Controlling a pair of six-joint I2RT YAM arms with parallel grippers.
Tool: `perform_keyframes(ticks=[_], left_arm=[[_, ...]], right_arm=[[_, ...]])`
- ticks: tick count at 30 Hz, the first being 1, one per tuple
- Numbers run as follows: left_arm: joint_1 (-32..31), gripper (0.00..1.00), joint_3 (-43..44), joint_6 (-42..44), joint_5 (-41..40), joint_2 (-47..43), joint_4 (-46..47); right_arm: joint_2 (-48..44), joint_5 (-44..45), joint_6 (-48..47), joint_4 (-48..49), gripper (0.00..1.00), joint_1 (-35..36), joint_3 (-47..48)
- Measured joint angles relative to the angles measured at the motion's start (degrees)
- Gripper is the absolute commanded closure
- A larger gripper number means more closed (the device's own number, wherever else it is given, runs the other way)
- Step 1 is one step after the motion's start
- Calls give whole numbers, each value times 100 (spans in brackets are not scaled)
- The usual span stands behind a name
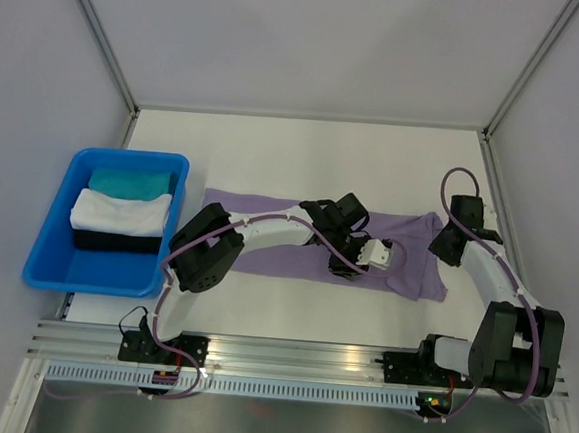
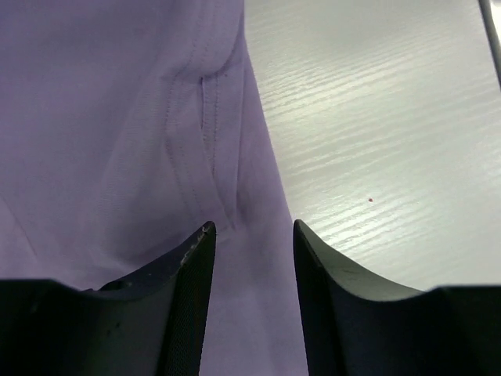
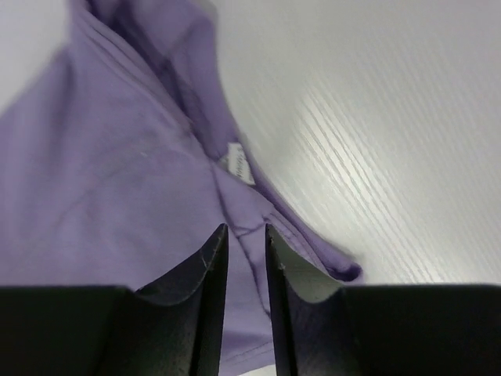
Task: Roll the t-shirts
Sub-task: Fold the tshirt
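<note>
1. The shirt (image 1: 416,272) lies flat on the table (image 1: 304,158), starting just beside the bin (image 1: 94,281) and stretching away from it; spread out full length like this, it looks ready to roll, but no roll shows yet.
2. The left gripper (image 1: 385,254) reaches across the shirt to the part far from the bin; in its wrist view the fingers (image 2: 188,274) stand spread, low over a stitched seam near the cloth's edge, with fabric under the gap; I judge it is set to take hold of that edge.
3. The right gripper (image 1: 444,241) sits at the shirt's end farthest from the bin; its wrist view shows the collar and a white label (image 3: 237,163) just ahead of the fingertips.
4. Its fingers are drawn nearly together with a thin slit between them; purple shows in the slit, but I cannot tell whether cloth is pinched or only lies below.
5. Both grippers work the end away from the bin, probably so the roll can start there and travel toward the bin.
6. The bin holds folded teal, white and black cloths.
</note>
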Motion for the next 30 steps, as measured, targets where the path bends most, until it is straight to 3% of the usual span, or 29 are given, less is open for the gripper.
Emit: perform_keyframes(ticks=[7, 12, 19, 24, 30], left_arm=[[149, 51, 157, 39, 186, -227, -675], [984, 53, 166, -428, 33, -697, -820], [2433, 55, 114, -1115, -1325, -531, -673], [2673, 56, -260, -1325, -2096, -323, -568], [2872, 58, -278, -1488, -2358, -76, -337]], right_arm=[[7, -184, -120, 354, 93, 0, 734], [1147, -481, -142, 868, 96, 2, 1113], [2341, -678, -208, 1165, 98, 2, 1469], [2846, -505, -210, 1279, 99, 0, 1963], [3604, -310, -205, 1287, 100, -55, 2868]])
